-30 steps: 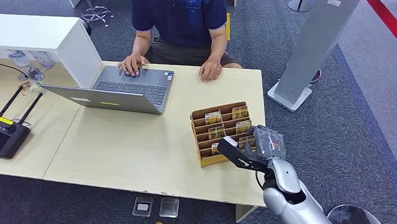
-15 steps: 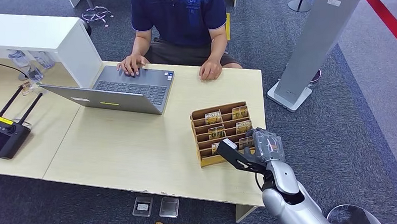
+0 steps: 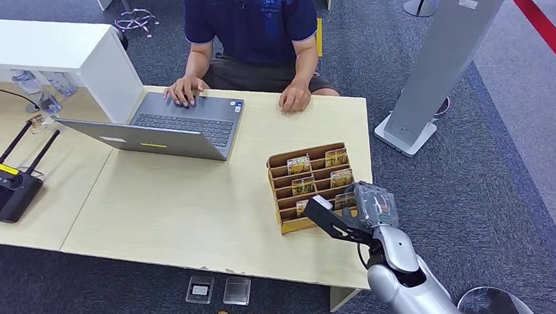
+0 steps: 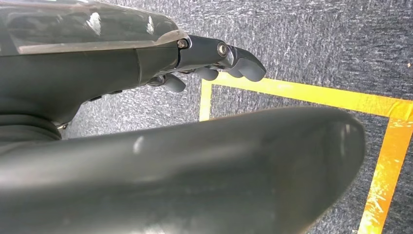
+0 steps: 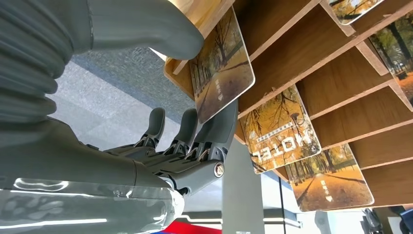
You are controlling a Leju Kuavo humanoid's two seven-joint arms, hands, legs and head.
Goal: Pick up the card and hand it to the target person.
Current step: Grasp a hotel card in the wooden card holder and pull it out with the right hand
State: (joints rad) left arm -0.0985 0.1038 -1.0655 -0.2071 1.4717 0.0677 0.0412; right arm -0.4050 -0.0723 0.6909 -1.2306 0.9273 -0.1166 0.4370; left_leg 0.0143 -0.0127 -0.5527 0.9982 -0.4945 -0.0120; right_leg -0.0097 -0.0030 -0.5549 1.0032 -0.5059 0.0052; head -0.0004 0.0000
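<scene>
A brown cardboard rack (image 3: 316,152) near the table's right edge holds several autumn-photo cards in stepped rows. My right hand (image 3: 368,205) is at the rack's near right corner. In the right wrist view the thumb (image 5: 146,29) lies across the front of the nearest card (image 5: 221,68) and one dark finger reaches behind it. That card still stands in its slot. The person (image 3: 252,23) sits at the far side, one hand (image 3: 295,98) flat on the table. My left hand (image 4: 209,53) hangs over the carpet, holding nothing.
An open grey laptop (image 3: 175,126) sits in front of the person. A black remote controller (image 3: 4,190) lies at the left. A white cabinet (image 3: 58,53) stands at the back left, and a grey floor stand (image 3: 441,65) stands to the right of the table.
My right hand has sunk slightly lower at the rack's near right corner. The person and the things on the table have not moved.
</scene>
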